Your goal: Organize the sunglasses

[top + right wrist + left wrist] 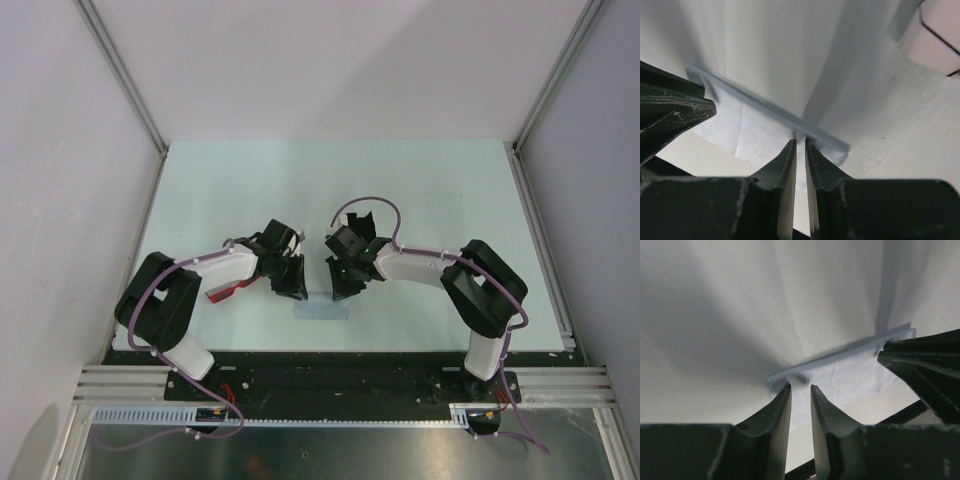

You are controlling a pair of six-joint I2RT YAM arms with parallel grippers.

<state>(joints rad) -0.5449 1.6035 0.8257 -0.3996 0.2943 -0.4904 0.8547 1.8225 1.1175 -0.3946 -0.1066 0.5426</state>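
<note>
Of the sunglasses [231,291] only a bit of red frame shows, lying on the table under my left forearm; the wrist views do not show them. A light-blue cloth [322,310] [850,377] [750,130] lies near the table's front edge between both grippers. My left gripper [298,290] [800,388] is letting go of the cloth's left far corner, where the fabric puckers up. My right gripper [342,290] [800,142] pinches the cloth's far edge near its right corner. The far edge stands raised as a ridge between the two grippers.
A white case [935,35] with thin black lines sits at the upper right of the right wrist view, beyond the cloth. Grey walls enclose the pale table [330,190] on three sides. The black base rail [330,370] runs in front of the cloth's near edge.
</note>
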